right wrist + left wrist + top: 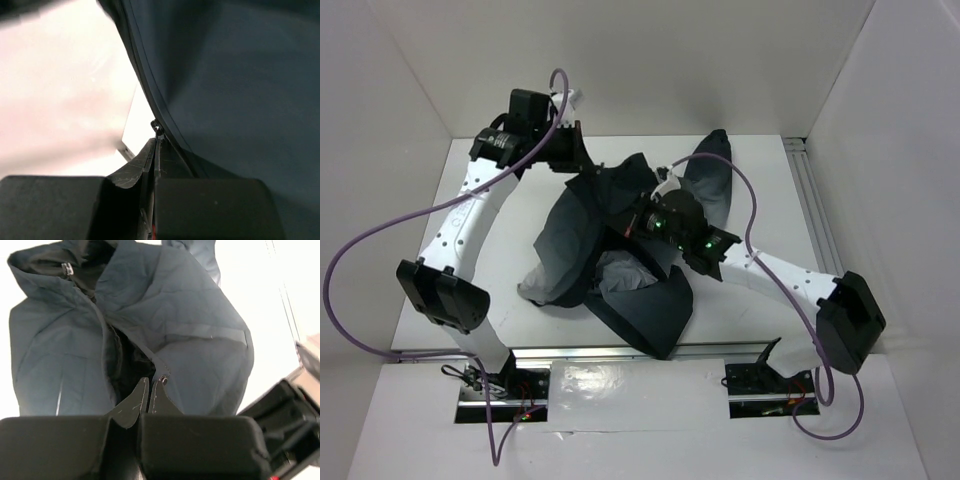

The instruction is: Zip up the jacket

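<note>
- The left gripper point(150, 392) — at the jacket's far-left edge, jaws pressed together on the front edge beside a metal snap point(162, 381).
- The jacket point(645, 300) lies crumpled on the table point(520, 215), dark shell up, grey lining point(623, 272) showing near its front.
- The right gripper point(155, 150) — over the jacket's middle, jaws pinched shut on the zipper pull point(157, 125) along its dark edge.

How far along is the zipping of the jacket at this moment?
Done: the left gripper is shut on the jacket, at the edge of its front opening. In hand: the right gripper is shut at the zipper line, on a small piece that is probably the slider. Left: the front gapes dark between its two sides, so most of the zipping seems not yet done.
</note>
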`<state>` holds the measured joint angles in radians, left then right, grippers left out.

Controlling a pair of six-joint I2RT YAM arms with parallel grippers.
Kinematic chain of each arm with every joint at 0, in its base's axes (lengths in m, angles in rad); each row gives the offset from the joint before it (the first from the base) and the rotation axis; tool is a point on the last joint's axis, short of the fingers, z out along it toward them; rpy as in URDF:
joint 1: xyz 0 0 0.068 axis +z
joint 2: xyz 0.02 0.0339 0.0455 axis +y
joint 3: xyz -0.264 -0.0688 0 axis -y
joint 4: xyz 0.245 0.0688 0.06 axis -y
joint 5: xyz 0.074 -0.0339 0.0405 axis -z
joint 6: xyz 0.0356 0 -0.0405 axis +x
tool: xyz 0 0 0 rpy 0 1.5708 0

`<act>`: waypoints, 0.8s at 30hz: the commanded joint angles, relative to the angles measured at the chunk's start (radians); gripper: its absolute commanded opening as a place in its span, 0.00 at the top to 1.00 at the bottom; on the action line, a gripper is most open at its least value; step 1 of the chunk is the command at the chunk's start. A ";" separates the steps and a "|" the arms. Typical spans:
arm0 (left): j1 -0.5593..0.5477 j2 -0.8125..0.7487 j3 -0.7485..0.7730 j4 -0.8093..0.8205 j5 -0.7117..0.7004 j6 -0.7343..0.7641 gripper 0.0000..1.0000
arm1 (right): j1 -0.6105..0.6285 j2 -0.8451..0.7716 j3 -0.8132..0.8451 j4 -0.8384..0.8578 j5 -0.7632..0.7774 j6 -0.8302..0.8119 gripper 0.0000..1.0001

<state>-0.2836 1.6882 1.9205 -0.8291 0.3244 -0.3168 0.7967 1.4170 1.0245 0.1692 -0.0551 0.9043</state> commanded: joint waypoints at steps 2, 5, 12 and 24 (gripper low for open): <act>0.058 0.030 0.103 0.166 -0.090 -0.021 1.00 | 0.036 -0.107 -0.076 -0.028 -0.028 0.011 1.00; 0.090 0.071 0.225 0.154 -0.090 -0.030 1.00 | 0.058 -0.127 -0.128 -0.028 -0.028 0.031 1.00; 0.149 0.094 0.440 0.157 -0.148 -0.090 1.00 | 0.058 -0.089 -0.044 -0.072 0.020 -0.030 1.00; 0.442 0.021 0.447 0.246 0.142 -0.237 1.00 | -0.168 0.062 0.390 -0.186 -0.153 -0.295 1.00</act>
<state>0.1356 1.7557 2.4062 -0.6338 0.3042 -0.5022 0.6186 1.4719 1.3586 -0.0101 -0.1074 0.6876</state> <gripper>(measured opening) 0.043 0.007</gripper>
